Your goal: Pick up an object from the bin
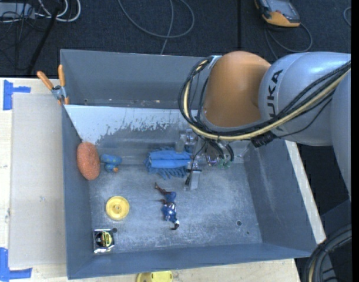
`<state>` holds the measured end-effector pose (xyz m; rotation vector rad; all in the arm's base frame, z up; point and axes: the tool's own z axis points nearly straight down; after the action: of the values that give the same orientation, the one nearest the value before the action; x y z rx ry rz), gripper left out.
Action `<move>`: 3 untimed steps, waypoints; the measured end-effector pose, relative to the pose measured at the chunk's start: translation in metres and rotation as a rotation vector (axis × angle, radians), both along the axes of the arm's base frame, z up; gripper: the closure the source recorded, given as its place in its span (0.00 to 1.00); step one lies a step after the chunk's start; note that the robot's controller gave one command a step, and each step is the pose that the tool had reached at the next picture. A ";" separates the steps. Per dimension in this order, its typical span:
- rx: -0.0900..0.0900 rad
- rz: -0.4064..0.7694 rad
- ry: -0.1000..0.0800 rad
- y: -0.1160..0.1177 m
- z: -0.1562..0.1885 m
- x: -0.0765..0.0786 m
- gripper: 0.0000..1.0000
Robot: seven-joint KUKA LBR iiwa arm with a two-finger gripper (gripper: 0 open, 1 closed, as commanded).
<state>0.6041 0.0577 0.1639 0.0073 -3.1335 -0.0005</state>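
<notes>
The grey metal bin (pixel 126 81) holds a few loose items, spread singly over its floor. The KUKA arm (pixel 308 98) enters over the right rim. Its orange wrist cover (pixel 235 87) and its cable loops (pixel 190 101) sit above the rear centre of the bin.

The gripper (pixel 193 180) points down at the middle of the bin floor. It stands just beside the right end of the blue plastic brush (pixel 166 160), the nearest item. The brush lies lengthwise from left to right, slightly behind the centre of the floor. Contact between gripper and brush cannot be determined. Whether the gripper is released or clenched cannot be determined either.

Positions of the remaining items:
- An orange-brown oval lump (pixel 88 160) rests against the left wall, midway along it.
- A small blue curved piece (pixel 111 162) lies just beside that lump, on its right.
- A yellow round disc (pixel 117 207) lies flat in the front-left part of the floor.
- A black-and-yellow tape measure (pixel 103 239) sits in the front-left corner, near the front wall.
- A small blue figure-shaped item (pixel 169 209) lies in front of the gripper, apart from it.
- A thin dark brown piece (pixel 161 188) lies between that item and the brush.
</notes>
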 end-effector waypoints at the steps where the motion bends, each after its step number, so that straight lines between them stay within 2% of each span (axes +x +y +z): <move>1: 0.000 -0.001 -0.007 0.000 0.005 0.001 0.00; 2: 0.000 0.047 -0.015 0.000 -0.034 0.009 0.00; 3: 0.001 -0.086 -0.016 -0.025 -0.083 0.005 1.00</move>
<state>0.6090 0.0329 0.0811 -0.1281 -3.1467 -0.0023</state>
